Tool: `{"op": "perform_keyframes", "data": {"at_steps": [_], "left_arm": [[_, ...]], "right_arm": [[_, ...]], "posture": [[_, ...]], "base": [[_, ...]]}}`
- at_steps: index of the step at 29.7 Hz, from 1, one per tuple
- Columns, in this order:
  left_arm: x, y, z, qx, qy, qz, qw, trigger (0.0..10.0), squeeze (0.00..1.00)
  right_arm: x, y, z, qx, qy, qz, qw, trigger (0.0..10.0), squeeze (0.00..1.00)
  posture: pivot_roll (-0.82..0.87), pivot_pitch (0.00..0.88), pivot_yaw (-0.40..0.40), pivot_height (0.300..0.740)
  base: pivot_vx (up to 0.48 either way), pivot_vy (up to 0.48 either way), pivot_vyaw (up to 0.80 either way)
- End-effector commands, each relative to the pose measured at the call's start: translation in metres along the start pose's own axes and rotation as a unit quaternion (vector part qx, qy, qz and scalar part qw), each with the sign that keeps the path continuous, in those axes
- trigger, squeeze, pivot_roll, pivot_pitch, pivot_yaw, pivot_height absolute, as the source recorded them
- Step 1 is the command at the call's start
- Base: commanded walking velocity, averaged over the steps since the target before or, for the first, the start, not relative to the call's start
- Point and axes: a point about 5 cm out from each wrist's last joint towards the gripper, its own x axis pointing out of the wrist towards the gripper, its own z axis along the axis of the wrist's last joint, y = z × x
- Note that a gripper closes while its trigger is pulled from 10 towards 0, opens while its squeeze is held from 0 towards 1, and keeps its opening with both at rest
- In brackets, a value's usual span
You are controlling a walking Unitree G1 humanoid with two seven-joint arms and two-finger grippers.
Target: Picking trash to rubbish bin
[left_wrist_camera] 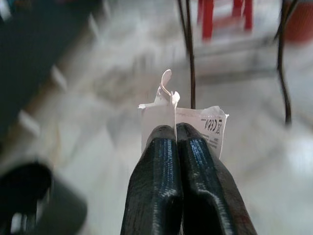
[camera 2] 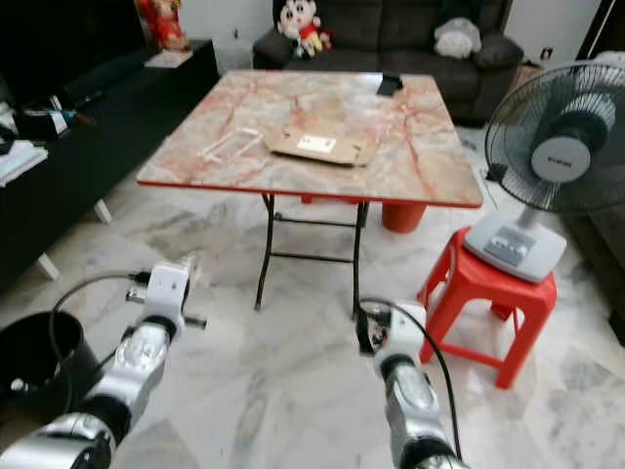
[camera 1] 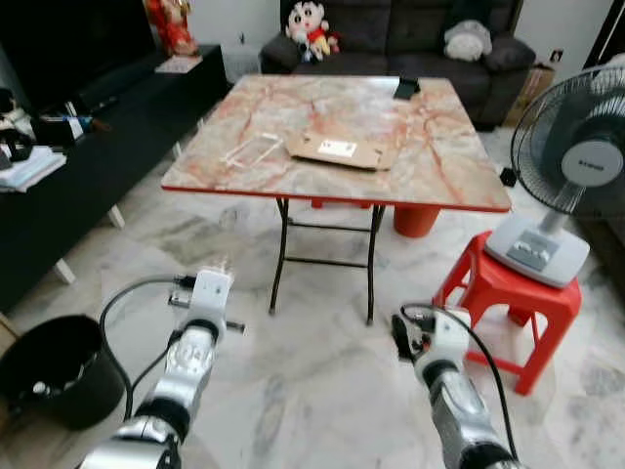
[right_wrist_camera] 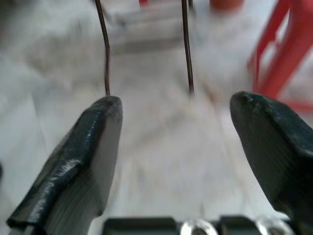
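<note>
My left gripper (left_wrist_camera: 176,131) is shut on a torn white paper scrap (left_wrist_camera: 208,125) with printed marks, held above the marble floor in front of the table. The left arm (camera 1: 195,337) reaches forward low on the left. A black rubbish bin (camera 1: 54,376) stands on the floor just left of that arm, and its rim (left_wrist_camera: 29,196) also shows in the left wrist view. My right gripper (right_wrist_camera: 176,112) is open with nothing between its fingers, over the floor near the table legs. The right arm (camera 1: 439,362) is low on the right.
A folding marble-top table (camera 1: 439,156) stands ahead with flat cardboard (camera 1: 342,149), a clear plastic piece (camera 1: 252,149) and a black item (camera 1: 406,88) on it. At the right, a fan (camera 1: 571,156) sits on a red stool (camera 1: 513,293). A black cabinet (camera 1: 88,166) runs along the left.
</note>
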Motion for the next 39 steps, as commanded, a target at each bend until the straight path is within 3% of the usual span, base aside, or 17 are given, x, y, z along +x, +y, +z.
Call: {"op": "perform_keyframes", "data": {"at_steps": [1,6,15,35,39], "left_arm": [[-0.003,0.006,-0.011,-0.006,0.034,0.008,0.999,10.0,0.00],[-0.022,0.013,-0.056,-0.015,0.139,0.022,0.990,10.0,0.00],[-0.052,0.028,-0.100,-0.047,0.239,0.062,0.968,10.0,0.00],[-0.071,0.035,-0.122,-0.066,0.285,0.098,0.951,10.0,0.00],[-0.073,0.036,-0.124,-0.068,0.289,0.105,0.949,10.0,0.00]], "right_arm": [[-0.004,-0.001,-0.013,-0.004,0.035,-0.006,0.999,10.0,0.00],[-0.027,-0.014,-0.059,0.008,0.126,-0.038,0.991,10.0,0.00],[-0.040,-0.016,-0.079,0.004,0.159,-0.051,0.986,10.0,0.00],[-0.031,-0.009,-0.068,0.001,0.146,-0.049,0.988,10.0,0.00],[-0.031,-0.010,-0.068,0.009,0.147,-0.051,0.988,10.0,0.00]], "posture": [[-0.04,0.003,-0.002,0.740],[-0.04,0.002,0.002,0.740],[-0.05,0.000,0.016,0.740],[-0.04,0.000,0.012,0.740],[-0.03,0.000,0.007,0.740]], "base": [[0.000,0.000,0.00],[0.000,0.000,0.00],[0.000,0.000,0.16],[0.000,0.000,0.80],[0.000,0.000,0.00]]}}
